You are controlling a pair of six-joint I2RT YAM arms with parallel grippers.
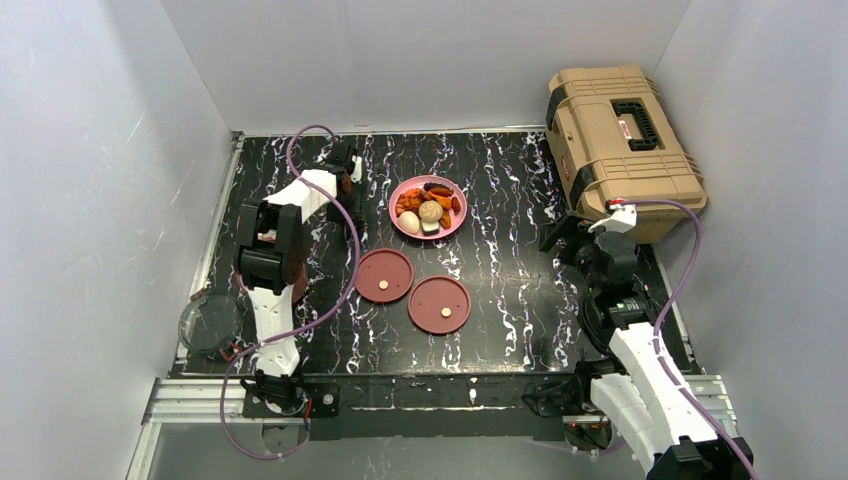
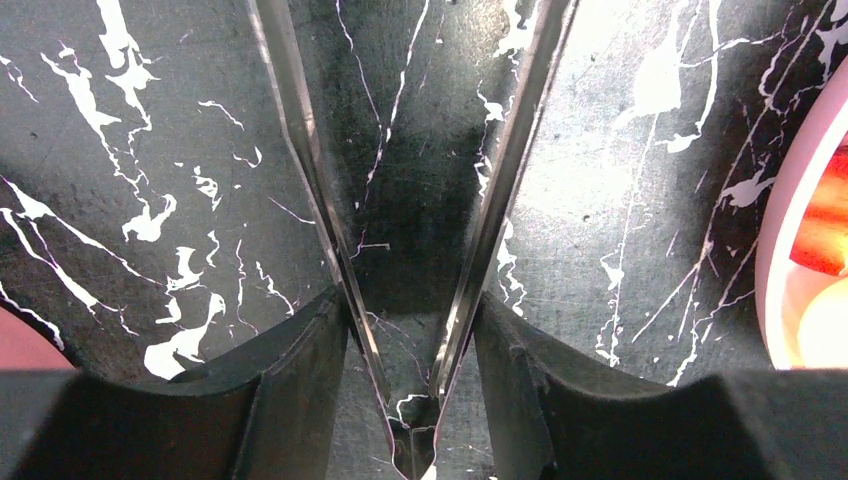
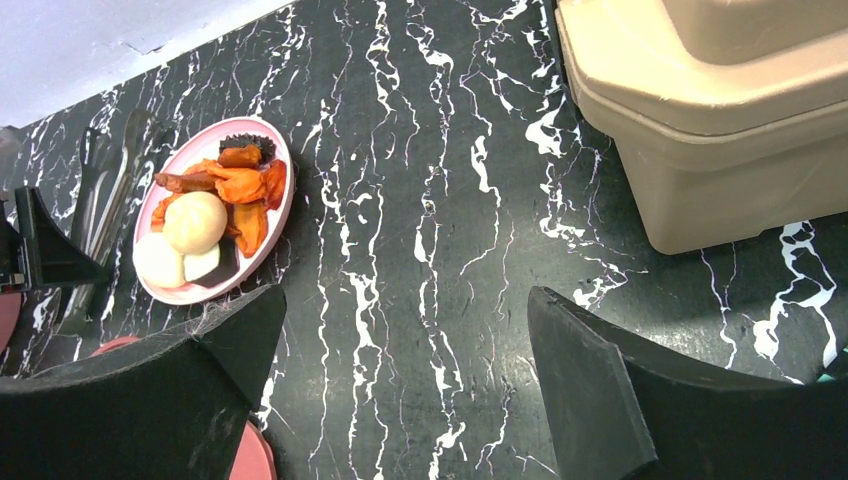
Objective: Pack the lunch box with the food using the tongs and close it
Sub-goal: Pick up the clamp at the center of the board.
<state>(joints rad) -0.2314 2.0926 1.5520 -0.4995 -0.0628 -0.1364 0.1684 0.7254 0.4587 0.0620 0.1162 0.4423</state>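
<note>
left gripper (image 2: 412,300): grasping tongs (image 2: 505,170); one finger against the outside of each tong arm, near the hinge
tongs: flat on tabletop (image 1: 500,250) at the back left, just left of plate (image 3: 200,148), arms splayed away from the gripper
right gripper (image 3: 400,400): released, fingers wide apart, nothing between them, above bare tabletop near toolbox (image 1: 620,140)
food (image 3: 210,215): all on plate, bun and white pieces in front, orange chunks behind, dark bits at the far rim; well apart from right gripper
lids (image 1: 384,275): two discs flat on tabletop mid-scene, second one (image 1: 439,305) just beside the first
hidden: tong tips cut off in left wrist view; tongs mostly covered by the left gripper from the top; maroon piece (image 1: 302,285) under left arm, cannot tell what part
</note>
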